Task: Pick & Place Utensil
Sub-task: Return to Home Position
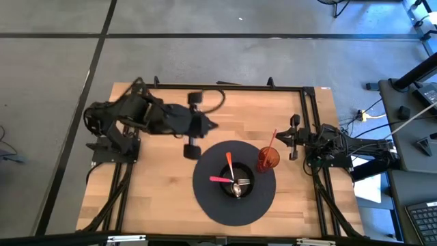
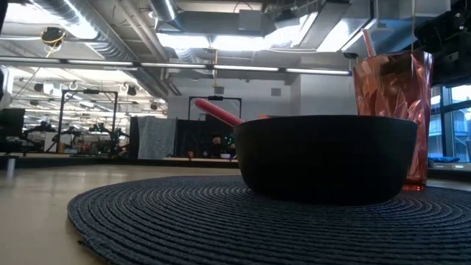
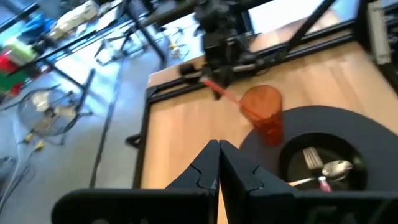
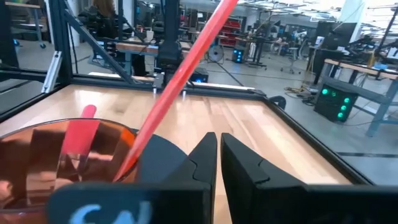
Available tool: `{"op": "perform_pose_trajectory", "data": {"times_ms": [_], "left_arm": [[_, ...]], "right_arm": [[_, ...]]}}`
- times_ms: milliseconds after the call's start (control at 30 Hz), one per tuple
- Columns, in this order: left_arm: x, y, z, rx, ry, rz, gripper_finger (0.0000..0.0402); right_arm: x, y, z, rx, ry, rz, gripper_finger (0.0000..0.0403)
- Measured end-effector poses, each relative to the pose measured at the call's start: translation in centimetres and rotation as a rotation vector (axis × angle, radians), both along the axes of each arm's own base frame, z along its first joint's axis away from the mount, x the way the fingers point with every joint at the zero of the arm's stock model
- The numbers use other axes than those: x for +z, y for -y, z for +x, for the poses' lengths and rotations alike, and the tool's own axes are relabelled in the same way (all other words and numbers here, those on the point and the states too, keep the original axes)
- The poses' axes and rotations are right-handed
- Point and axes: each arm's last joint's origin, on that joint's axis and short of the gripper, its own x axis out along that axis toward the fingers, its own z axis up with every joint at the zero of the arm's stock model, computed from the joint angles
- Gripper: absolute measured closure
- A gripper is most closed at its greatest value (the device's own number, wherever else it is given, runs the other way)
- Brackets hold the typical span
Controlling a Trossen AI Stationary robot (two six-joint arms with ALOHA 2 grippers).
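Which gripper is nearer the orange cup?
Right. The right gripper sits just beside the orange cup, on its right in the high view; the left gripper is farther off, up-left of it.

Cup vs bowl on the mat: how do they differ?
The cup is translucent orange and tall; the bowl is opaque black, low and wide. The cup holds one straw; the bowl holds a fork and a spoon. The bowl sits mid-mat; the cup near its rim. Both stand upright on the round mat.
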Motion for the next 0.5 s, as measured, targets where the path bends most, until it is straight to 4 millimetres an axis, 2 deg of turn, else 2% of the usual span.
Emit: {"op": "perform_pose_trajectory", "data": {"times_ms": [100,233,300,400,500], "left_arm": [[1.0,-1.2,-2.3,0.112,0.026,-0.012,0.0400],[2.7,-3.0,-7.6,0.345,0.093,-0.041,0.0401],[2.6,-3.4,-9.9,0.427,0.109,-0.032,0.0401],[0.5,-3.1,-11.5,0.448,0.125,0.003,0.0400],[-3.9,-2.7,-11.2,0.284,0.145,0.001,0.0401]], "right_arm": [[0.0,0.0,0.0,0.005,-0.001,0.000,0.0379],[0.0,0.0,0.0,0.005,-0.001,0.000,0.0379],[0.0,0.0,0.0,0.005,-0.001,0.000,0.0379],[0.1,0.0,0.0,0.005,0.007,-0.003,0.0379],[0.2,0.0,0.0,0.005,0.022,-0.001,0.0379]]}}
